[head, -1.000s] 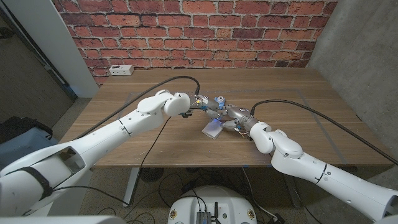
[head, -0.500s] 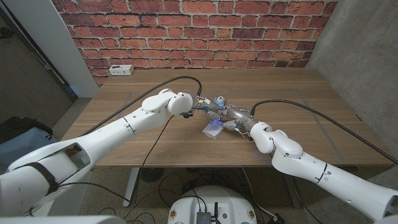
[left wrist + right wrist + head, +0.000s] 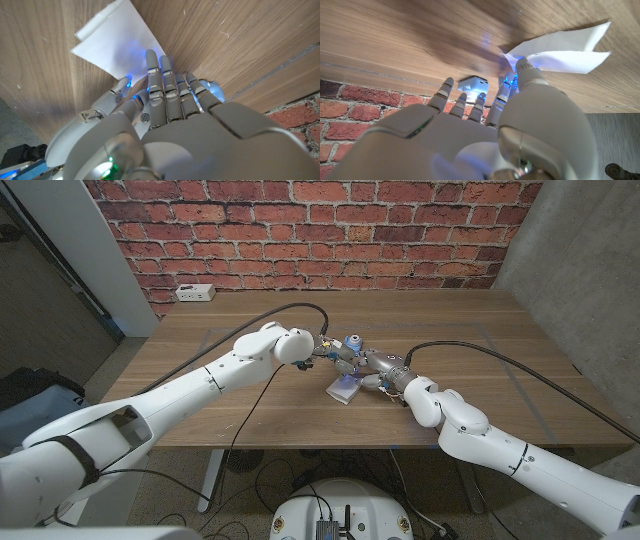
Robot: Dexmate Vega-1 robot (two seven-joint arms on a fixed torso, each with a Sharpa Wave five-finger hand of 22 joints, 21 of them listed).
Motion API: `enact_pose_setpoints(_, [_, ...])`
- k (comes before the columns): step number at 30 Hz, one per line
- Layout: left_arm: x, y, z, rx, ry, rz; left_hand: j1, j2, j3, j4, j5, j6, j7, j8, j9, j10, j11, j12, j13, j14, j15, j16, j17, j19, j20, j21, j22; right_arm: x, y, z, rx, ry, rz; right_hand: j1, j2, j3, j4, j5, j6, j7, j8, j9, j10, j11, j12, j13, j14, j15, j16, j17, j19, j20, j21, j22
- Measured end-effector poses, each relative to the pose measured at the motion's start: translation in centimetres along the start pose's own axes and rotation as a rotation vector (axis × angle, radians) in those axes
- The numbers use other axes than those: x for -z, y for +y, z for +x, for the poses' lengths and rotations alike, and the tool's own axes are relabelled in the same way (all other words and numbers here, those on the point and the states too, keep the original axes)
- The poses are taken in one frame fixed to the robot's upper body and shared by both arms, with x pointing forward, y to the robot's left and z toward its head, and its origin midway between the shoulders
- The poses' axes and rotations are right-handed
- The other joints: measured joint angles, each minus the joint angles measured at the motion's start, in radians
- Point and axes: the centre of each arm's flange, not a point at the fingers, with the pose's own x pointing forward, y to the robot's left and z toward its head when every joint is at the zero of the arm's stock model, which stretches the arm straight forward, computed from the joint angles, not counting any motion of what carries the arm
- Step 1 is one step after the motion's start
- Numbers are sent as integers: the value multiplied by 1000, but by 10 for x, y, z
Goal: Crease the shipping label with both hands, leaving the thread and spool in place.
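The white shipping label lies mid-table, folded over with its upper layer lifted off the lower one. My left hand reaches it from the left. Its straight fingers lie on the label's far edge, and its thumb comes up at that edge, pinching it. My right hand meets it from the other side. Its thumb tip presses at the fold, while its fingers spread toward the blue-and-white spool. The spool stands just behind both hands.
A white power strip lies at the table's far left edge, under the brick wall. Black cables trail from both wrists across the tabletop. Bare wood surrounds the hands on all sides.
My left forearm has edged slightly toward the right hand. The label and spool stay about where they were.
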Motion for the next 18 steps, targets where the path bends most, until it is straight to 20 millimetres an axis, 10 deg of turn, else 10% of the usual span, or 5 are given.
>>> enact_pose_setpoints(12, [-11,8,-19,-174,-64,32,0,0,-28,38,-23,-7,-7,8,31,29,-36,41,35,129,-60,79,58,-38,52,0,14,0,0,0,2,-2,-2,5,5,-5,-3,0,4,-4,-4,0,0,0,0,0,0,0,0,0,0,0,0,0])
enact_pose_setpoints(18, [-15,9,-30,-223,-83,33,33,12,-61,19,-37,79,-12,75,84,136,-44,167,119,306,-70,207,178,42,69,70,50,-2,-1,-1,6,-6,-8,5,5,-5,-3,0,4,-4,-4,0,0,0,0,0,0,0,0,0,0,0,0,0])
